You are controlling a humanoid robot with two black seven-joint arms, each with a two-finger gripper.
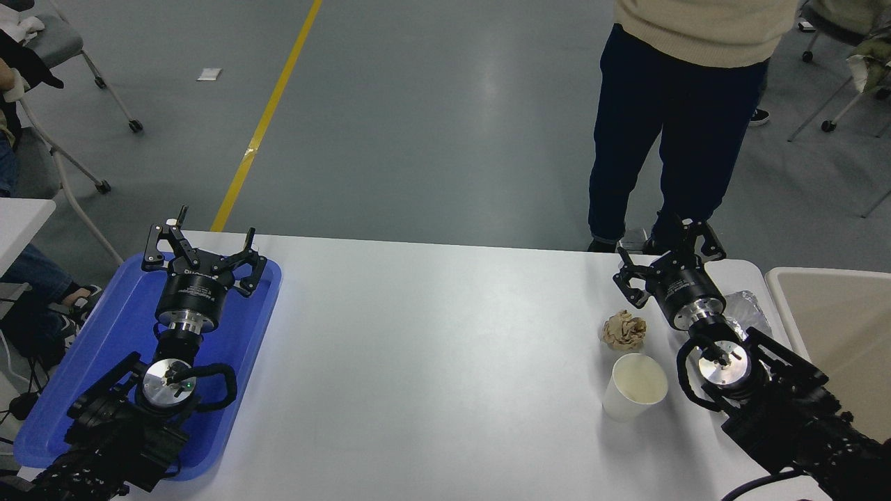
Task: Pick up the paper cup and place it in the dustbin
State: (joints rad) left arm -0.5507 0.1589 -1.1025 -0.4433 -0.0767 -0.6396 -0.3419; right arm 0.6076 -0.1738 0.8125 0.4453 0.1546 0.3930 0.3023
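Note:
A small white paper cup [633, 386] with a cream inside stands upright on the white table, right of centre near the front. The beige dustbin [839, 320] shows at the right edge, beside the table. My right gripper [667, 261] hovers open near the table's far right edge, beyond the cup and up to its right, with nothing between its fingers. My left gripper [202, 243] is parked open over the blue tray at the left.
A crumpled brown paper ball [624, 330] lies just behind the cup. A crumpled clear plastic wrapper sits partly hidden under my right arm. The blue tray [111, 348] covers the table's left end. A person [686, 104] stands at the far side.

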